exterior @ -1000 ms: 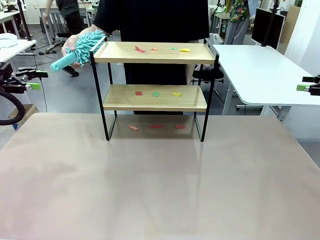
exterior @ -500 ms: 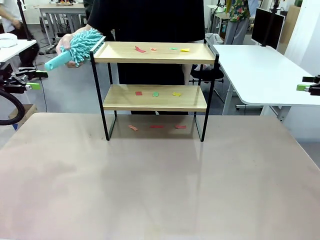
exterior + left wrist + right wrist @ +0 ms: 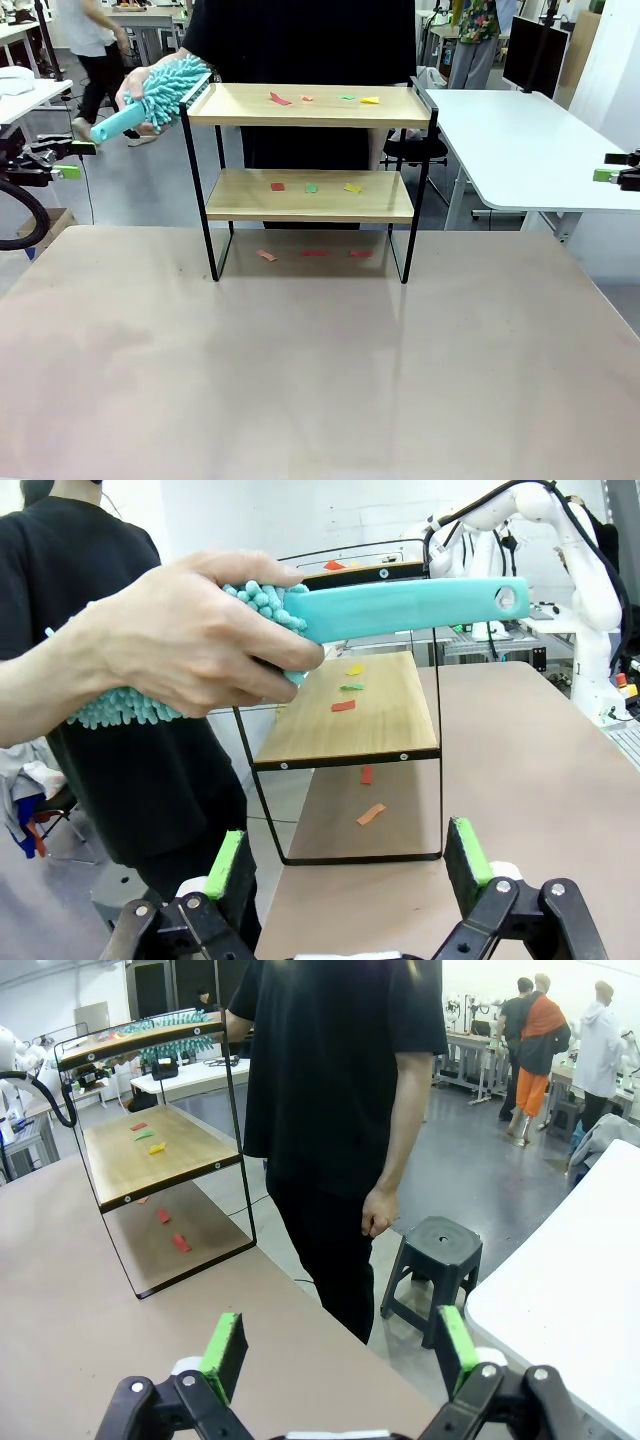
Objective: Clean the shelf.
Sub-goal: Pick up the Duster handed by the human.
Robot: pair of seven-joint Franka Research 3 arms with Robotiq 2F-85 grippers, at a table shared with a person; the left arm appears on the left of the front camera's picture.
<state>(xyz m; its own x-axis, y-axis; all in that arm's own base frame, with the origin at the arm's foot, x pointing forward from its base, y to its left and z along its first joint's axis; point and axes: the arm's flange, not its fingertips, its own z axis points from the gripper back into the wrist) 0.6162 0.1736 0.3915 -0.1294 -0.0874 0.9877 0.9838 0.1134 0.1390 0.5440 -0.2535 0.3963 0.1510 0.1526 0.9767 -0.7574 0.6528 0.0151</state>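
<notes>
Counted: one two-tier wood-and-black-metal shelf; one fluffy teal duster; ten small coloured paper scraps: four top tier, three lower tier, three on table.

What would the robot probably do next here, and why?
Likely the left gripper, open, reaches for the handle of the teal duster: the person's hand holds it out toward that gripper, and coloured paper scraps lie on the shelf.

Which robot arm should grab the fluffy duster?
Probably the left: the person's hand holds the duster near the open left gripper, handle pointing toward it. The right gripper is far off.
</notes>
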